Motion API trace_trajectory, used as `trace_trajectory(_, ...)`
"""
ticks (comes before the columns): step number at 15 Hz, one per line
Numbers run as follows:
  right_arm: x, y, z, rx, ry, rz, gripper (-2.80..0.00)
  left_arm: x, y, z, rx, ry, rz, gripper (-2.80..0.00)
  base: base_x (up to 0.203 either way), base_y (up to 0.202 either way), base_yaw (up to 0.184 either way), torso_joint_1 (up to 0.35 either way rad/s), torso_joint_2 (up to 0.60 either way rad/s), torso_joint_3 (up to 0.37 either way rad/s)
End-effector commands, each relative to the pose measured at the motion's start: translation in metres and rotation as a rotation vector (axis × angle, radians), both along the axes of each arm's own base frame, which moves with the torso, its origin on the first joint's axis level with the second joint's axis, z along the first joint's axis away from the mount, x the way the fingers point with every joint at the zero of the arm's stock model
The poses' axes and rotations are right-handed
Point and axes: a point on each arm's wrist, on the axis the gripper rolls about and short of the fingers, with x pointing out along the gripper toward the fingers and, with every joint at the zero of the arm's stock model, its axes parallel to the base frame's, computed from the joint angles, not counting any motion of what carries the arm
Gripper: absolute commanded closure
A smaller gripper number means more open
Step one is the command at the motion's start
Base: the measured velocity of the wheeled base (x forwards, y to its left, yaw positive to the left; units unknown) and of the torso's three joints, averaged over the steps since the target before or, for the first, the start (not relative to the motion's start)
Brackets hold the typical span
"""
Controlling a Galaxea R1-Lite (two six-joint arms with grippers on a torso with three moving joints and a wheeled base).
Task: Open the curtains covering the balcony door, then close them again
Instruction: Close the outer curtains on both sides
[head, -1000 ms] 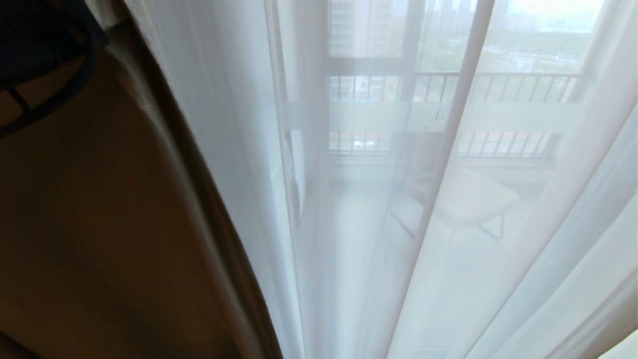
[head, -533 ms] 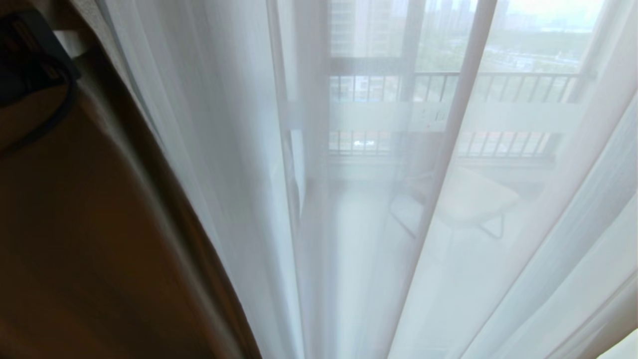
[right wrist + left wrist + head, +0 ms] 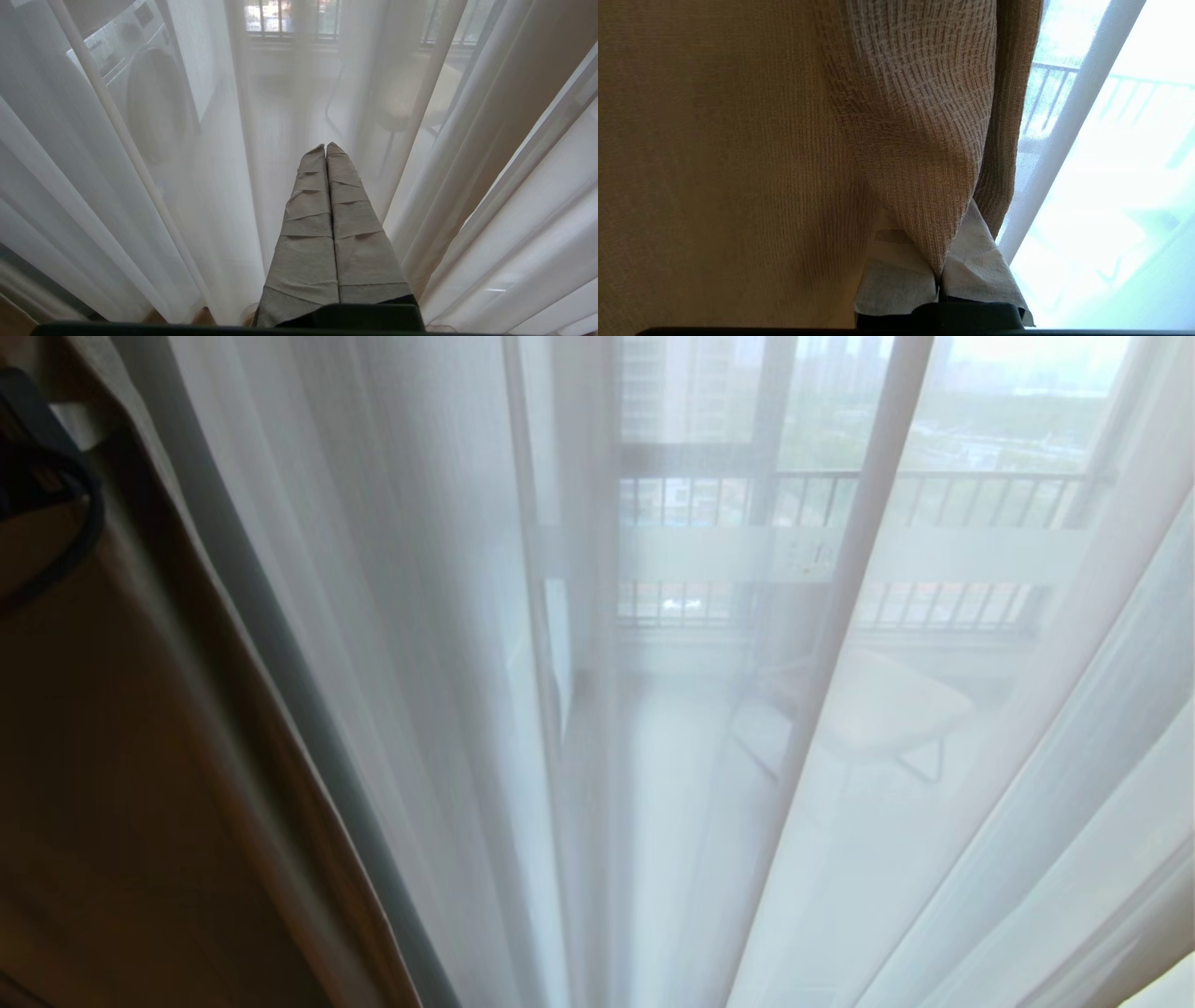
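A fold of the thick beige drape [image 3: 920, 140], at the left edge of the head view, is pinched between the closed fingers of the left gripper [image 3: 937, 280], beside the white sheer [image 3: 420, 616] veiling the door, while the right gripper [image 3: 325, 148] is held closed and empty before the sheer

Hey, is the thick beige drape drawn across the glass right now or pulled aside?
Pulled aside. The beige drape is bunched at the left, pinched in the left gripper, and only the sheer curtain covers the glass.
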Motion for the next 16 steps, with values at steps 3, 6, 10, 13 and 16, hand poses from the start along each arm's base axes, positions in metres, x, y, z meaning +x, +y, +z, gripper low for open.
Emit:
trace_trajectory(3, 0.0, 0.0, 0.0, 0.0, 0.0, 0.0, 0.0, -0.001, 0.0, -0.003, 0.002, 0.006, 0.0, 0.0, 0.0, 0.0, 0.0, 0.0, 0.0, 0.0)
trace_trajectory(6, 0.0, 0.0, 0.0, 0.0, 0.001, 0.0, 0.0, -0.004, 0.001, -0.002, 0.0, -0.001, 0.0, -2.8, 0.0, 0.0, 0.0, 0.0, 0.0, 0.0)
trace_trajectory(10, 0.0, 0.0, 0.0, 0.0, 0.001, 0.0, 0.0, -0.021, 0.002, 0.0, -0.009, -0.026, -0.009, -2.8, 0.0, 0.0, 0.0, 0.0, 0.0, 0.0)
trace_trajectory(13, 0.0, 0.0, 0.0, 0.0, 0.001, 0.0, 0.0, -0.05, 0.005, -0.004, -0.012, -0.056, -0.018, -2.8, 0.0, 0.0, 0.0, 0.0, 0.0, 0.0)
trace_trajectory(16, 0.0, 0.0, 0.0, 0.0, 0.0, 0.0, 0.0, -0.085, 0.009, -0.013, -0.018, -0.099, -0.02, -2.8, 0.0, 0.0, 0.0, 0.0, 0.0, 0.0)
